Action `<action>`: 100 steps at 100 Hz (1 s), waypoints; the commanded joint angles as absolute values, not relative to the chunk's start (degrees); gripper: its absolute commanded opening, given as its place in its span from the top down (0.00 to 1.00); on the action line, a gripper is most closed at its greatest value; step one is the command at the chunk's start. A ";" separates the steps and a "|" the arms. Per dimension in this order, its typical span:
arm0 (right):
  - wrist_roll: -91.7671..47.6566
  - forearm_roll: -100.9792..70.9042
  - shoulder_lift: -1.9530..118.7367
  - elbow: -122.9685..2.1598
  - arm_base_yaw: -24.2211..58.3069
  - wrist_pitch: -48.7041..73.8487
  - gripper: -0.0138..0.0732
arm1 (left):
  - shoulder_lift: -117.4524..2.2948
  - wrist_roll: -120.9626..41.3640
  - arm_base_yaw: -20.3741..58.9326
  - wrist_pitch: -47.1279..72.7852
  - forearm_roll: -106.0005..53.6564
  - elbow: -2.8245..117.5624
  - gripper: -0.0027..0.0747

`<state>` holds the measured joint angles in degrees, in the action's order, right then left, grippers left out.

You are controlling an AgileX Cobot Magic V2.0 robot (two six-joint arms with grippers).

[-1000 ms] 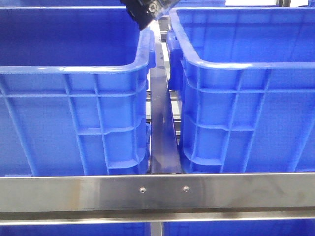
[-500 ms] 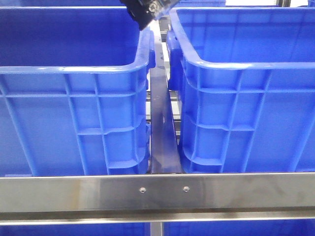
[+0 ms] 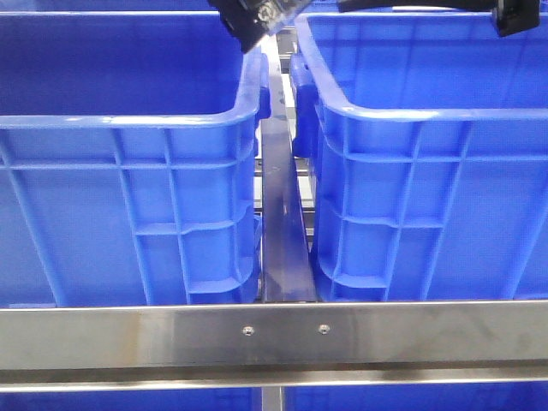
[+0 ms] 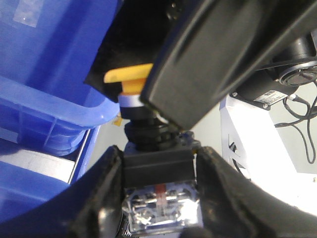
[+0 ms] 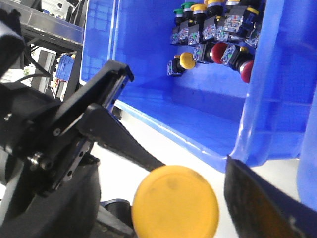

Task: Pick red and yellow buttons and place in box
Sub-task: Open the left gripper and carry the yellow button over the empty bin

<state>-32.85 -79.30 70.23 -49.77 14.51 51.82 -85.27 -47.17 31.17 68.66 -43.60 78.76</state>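
My left gripper point(image 4: 161, 198) is shut on the black and clear body of a yellow button point(image 4: 130, 75), held high over the gap between the two blue crates point(image 3: 128, 120) point(image 3: 411, 111). It shows at the top of the front view point(image 3: 253, 21). My right gripper point(image 5: 163, 198) is open with the button's yellow cap point(image 5: 175, 203) between its fingers, gaps on both sides. One right finger point(image 4: 223, 54) overlaps the cap in the left wrist view. Dark red buttons point(image 5: 218, 50) lie with several others inside a blue crate point(image 5: 148, 59).
A steel rail point(image 3: 274, 338) runs across the front and a steel bar point(image 3: 282, 223) runs between the crates. My right arm point(image 3: 428, 7) crosses above the right crate's far rim. White equipment with cables point(image 4: 277, 139) stands beyond the crates.
My right arm has come into the top right of the front view, over the right crate. My left gripper has stayed in place.
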 commanded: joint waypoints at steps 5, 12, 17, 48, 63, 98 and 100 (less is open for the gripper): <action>-33.87 -82.98 69.17 -51.85 14.73 52.43 0.26 | -82.87 -47.30 31.57 67.89 -47.83 80.88 0.72; -33.87 -82.98 69.17 -51.85 14.73 52.43 0.36 | -82.87 -47.30 31.57 67.89 -47.83 80.88 0.72; -33.87 -82.98 69.17 -51.85 14.73 52.54 0.43 | -82.87 -47.30 31.57 67.89 -47.83 80.88 0.72; -33.87 -82.98 69.17 -51.85 14.73 52.54 0.51 | -82.87 -47.30 31.57 67.89 -47.83 80.88 0.72; -33.87 -82.98 69.17 -51.85 14.73 52.54 0.51 | -82.87 -47.30 31.57 68.95 -47.83 80.88 0.59; -37.74 -81.27 69.17 -53.09 12.50 49.96 0.51 | -82.87 -47.30 31.57 70.30 -47.83 80.88 0.18; -37.92 -80.82 69.17 -53.42 11.72 49.69 0.51 | -82.87 -47.30 31.57 70.43 -47.83 80.88 0.18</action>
